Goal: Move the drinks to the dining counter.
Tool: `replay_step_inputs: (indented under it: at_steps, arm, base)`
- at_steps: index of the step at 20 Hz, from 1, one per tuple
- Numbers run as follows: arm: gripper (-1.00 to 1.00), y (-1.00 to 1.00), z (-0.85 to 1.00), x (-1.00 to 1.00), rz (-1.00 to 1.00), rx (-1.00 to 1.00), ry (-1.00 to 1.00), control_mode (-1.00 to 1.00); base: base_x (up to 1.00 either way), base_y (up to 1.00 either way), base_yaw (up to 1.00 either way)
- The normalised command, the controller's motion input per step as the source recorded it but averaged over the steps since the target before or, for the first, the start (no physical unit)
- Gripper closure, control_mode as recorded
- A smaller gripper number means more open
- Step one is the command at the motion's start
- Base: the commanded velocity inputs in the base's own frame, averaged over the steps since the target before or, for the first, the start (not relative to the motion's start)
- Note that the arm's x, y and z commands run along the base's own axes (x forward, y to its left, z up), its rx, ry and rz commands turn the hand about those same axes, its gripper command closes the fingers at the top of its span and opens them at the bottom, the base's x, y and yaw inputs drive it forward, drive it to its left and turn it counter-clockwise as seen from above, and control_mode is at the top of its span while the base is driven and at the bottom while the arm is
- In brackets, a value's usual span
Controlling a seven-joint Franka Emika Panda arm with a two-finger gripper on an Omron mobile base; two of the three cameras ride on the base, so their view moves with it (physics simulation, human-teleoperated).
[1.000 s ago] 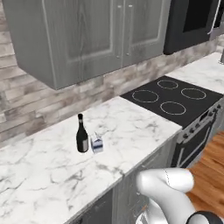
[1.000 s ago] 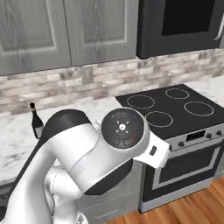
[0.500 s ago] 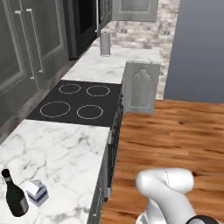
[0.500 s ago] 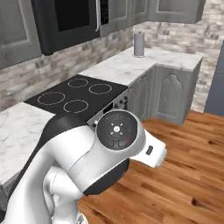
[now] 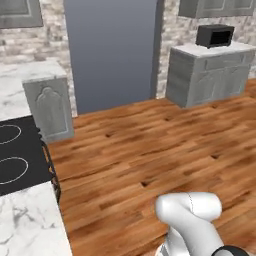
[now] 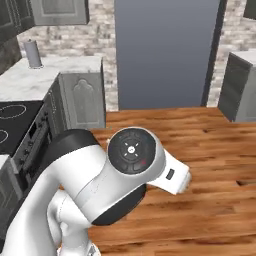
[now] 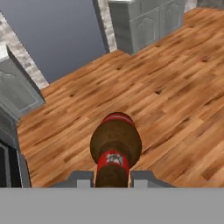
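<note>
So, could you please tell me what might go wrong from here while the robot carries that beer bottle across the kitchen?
1. The gripper is shut on the red-brown beer bottle near one end, with most of the bottle sticking out beyond it over the wooden floor; a jolt could loosen it and drop it.
2. The stove and grey cabinet stand close beside the base, so a tight turn might clip them.

wood plank floor (image 5: 150,150) ran across the room, black cooktop (image 5: 15,160) sat in a marble counter (image 5: 25,225), little black microwave (image 5: 215,36) on a grey cabinet (image 5: 210,77), grey canister (image 6: 33,54) stood on the corner counter
</note>
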Motion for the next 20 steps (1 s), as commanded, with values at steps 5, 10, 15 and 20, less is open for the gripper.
replay_step_inputs:
  at_steps: [5,10,15,20]
  arm:
    - [1.0,0.0,0.0,0.0,0.0,0.0,0.0,1.0]
    - [1.0,0.0,0.0,0.0,0.0,0.0,0.0,1.0]
    - [1.0,0.0,0.0,0.0,0.0,0.0,0.0,1.0]
    - [1.0,0.0,0.0,0.0,0.0,0.0,0.0,1.0]
  base:
    - [0.02,-0.01,-0.88]
    - [0.01,0.0,-0.91]
    - [0.02,-0.01,-0.9]
    - [0.59,-0.08,-0.58]
